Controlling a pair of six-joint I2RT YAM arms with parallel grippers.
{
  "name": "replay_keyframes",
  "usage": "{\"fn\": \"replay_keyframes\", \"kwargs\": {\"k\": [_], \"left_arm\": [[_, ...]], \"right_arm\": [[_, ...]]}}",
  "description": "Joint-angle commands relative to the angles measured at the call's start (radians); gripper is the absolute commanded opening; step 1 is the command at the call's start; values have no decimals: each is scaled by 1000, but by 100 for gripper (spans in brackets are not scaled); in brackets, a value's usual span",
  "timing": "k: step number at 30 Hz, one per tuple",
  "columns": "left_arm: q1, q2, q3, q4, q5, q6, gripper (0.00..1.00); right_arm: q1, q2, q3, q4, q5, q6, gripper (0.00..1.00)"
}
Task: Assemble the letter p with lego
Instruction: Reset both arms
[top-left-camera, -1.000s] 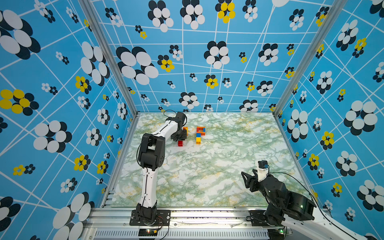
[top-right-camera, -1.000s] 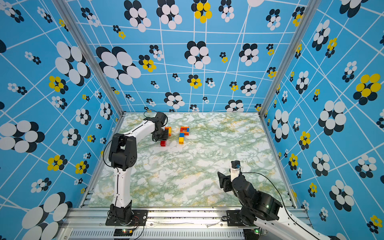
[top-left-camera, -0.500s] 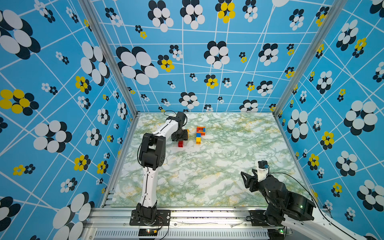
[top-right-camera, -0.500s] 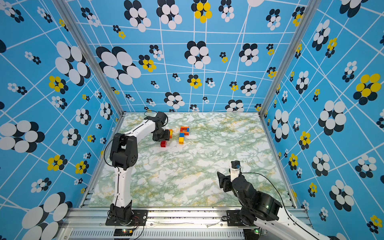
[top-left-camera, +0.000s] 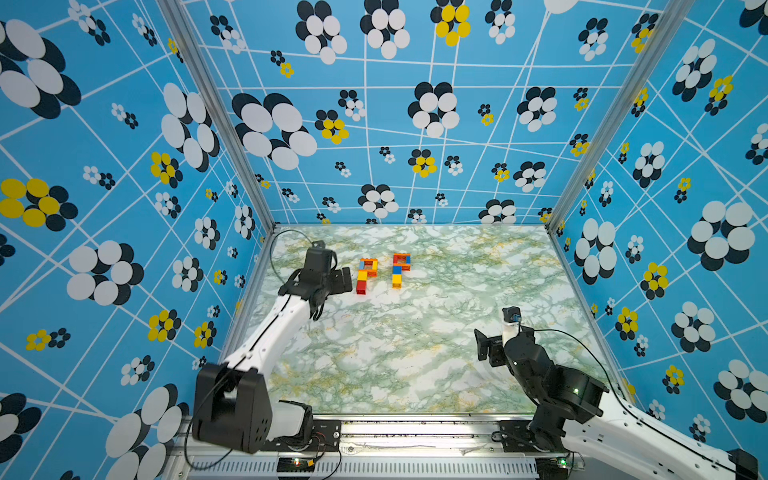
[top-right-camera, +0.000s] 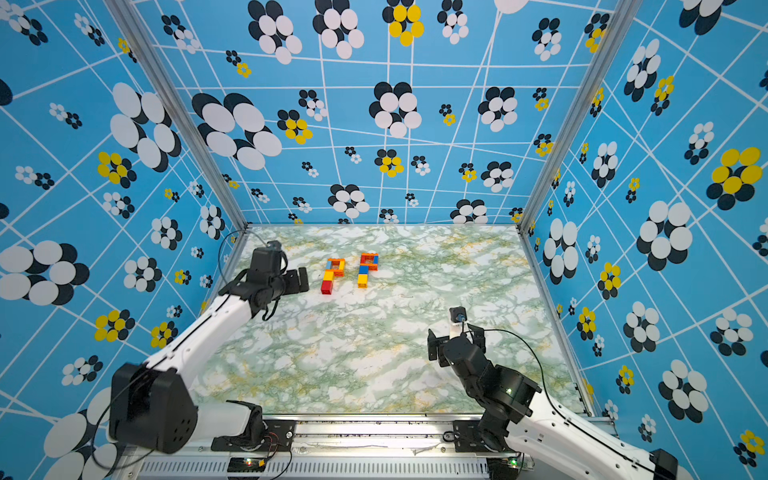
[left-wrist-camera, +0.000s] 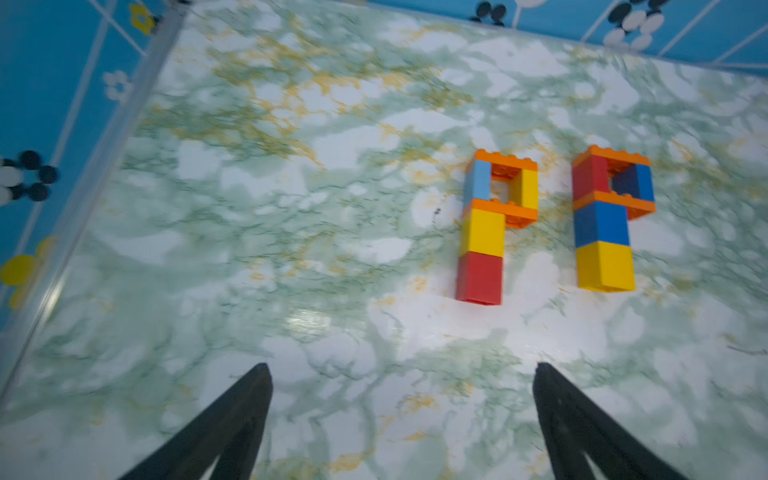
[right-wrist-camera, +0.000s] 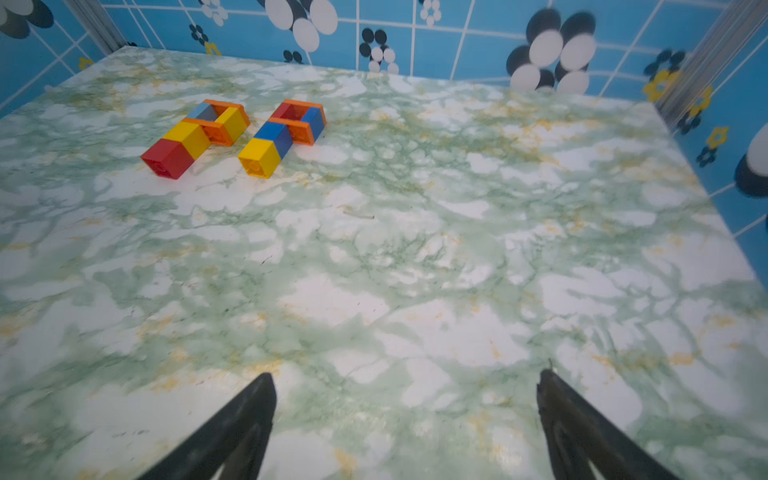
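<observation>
Seemingly done: 2 lego Ps (left-wrist-camera: 482, 232) lie complete ahead of left gripper (left-wrist-camera: 401, 365). Its jaws gape empty, right gripper (right-wrist-camera: 405, 373) same; nothing left to build, prob.

Desk (top-left-camera: 395, 353) has a white marble look with green and yellowish veins, and it's boxed in on three sides by bright blue walls (top-left-camera: 415, 83) printed with white grid lines and black, white and yellow flowers. Silver metal posts (top-left-camera: 224, 120) stand at the back corners, a metal rail (top-left-camera: 415, 432) runs along the front edge, and a tiny pale scrap (right-wrist-camera: 358, 215) lies on the bare desk.
</observation>
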Motion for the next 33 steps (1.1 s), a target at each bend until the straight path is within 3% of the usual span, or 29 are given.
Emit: {"fn": "replay_keyframes", "kwargs": {"k": [1,6,9,13,16,20,22,24,27,28,30,32,33], "left_arm": [[32,-86,-174,245,-171,64,99],[70,-121,-342,471,-240,136,99],[83,-48,-389,595,-222,148,99],[88,82,-436,796,-210,197,99],[97,113,-413,804,-154,210,99],[106,136,-443,943,-80,239,99],[124,164,-535,1152,-2,235,99],[148,301,-617,1465,62,244,99],[152,247,-585,1301,106,239,99],[150,284,-567,1335,108,256,99],[148,260,-533,1222,88,238,99],[143,281,-555,1303,55,243,99],[144,270,-559,1290,51,233,99]], "right_arm": [[-59,44,-60,284,81,-175,99],[-216,161,-98,442,105,-284,99],[-326,273,-78,494,127,-318,99],[-448,448,-109,742,121,-443,99],[-563,558,-105,803,-8,-380,99],[-636,684,-120,1000,-182,-398,99],[-681,722,-89,990,-303,-406,99],[-723,750,-84,1042,-349,-399,99],[-779,784,-106,1165,-431,-383,99],[-819,793,-98,1148,-482,-358,99],[-841,883,-114,1259,-568,-359,99],[-843,990,-138,1454,-504,-345,99],[-850,943,-126,1349,-487,-321,99]]}}
